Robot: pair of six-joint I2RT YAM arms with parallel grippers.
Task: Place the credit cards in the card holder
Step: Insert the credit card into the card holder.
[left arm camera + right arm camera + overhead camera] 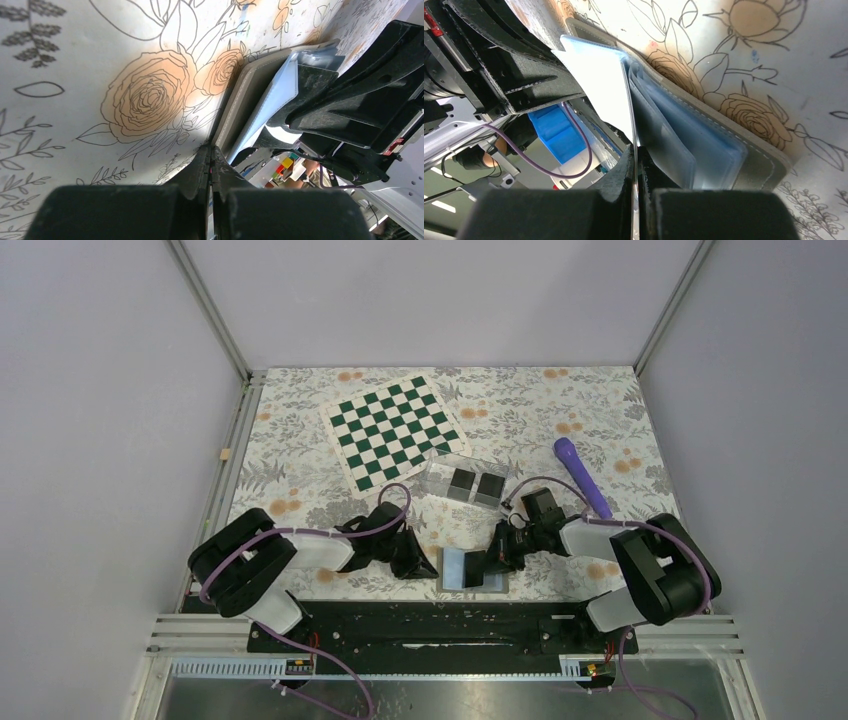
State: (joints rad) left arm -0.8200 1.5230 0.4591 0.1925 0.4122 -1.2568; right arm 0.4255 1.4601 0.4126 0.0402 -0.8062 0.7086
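With L claw (210, 156) shut, empty, tips at wallet (250, 95) edge: press down, pin it. With R claw (634, 150) clamped on thin card (631, 125), edge-on at pocket: push in straight, slow, no twist. Then go to clear box beyond, w/ two dark cards (461, 484) inside. Can't see card face, nor count in wallet.

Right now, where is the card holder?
In the top view, the card holder is the wallet at the table's near edge, between the two grippers.
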